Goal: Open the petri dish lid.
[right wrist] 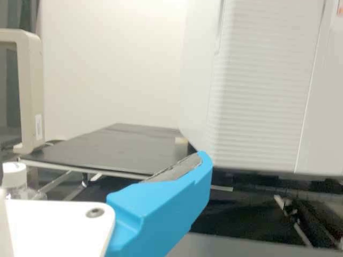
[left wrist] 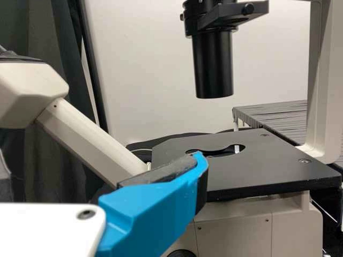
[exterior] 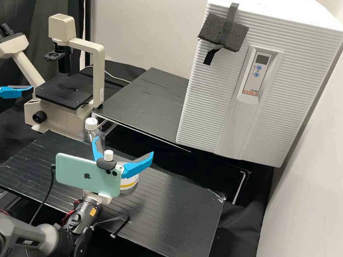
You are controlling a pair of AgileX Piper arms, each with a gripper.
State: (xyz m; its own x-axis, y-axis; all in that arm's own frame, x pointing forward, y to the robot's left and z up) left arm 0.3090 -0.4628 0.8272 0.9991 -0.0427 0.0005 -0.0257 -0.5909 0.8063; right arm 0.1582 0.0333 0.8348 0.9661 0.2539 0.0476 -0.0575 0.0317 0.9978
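Note:
In the high view, my right gripper (exterior: 124,146) is over the near black stand, its fingers spread wide with nothing seen between them. Partly hidden behind it and a green phone is a round white item with a yellow band (exterior: 129,183), resting on the stand; I cannot tell whether it is the petri dish or has a lid. My left gripper (exterior: 13,77), also open, hangs at the far left before the microscope. One blue finger of the left gripper (left wrist: 155,206) appears in the left wrist view, and one of the right gripper (right wrist: 163,206) in the right wrist view.
A microscope (exterior: 65,93) stands at the back left. A clear bottle with a white cap (exterior: 91,123) is behind the near black stand (exterior: 180,213). A farther black stand (exterior: 146,102) reaches toward the large white ribbed cabinet (exterior: 201,98) on the right.

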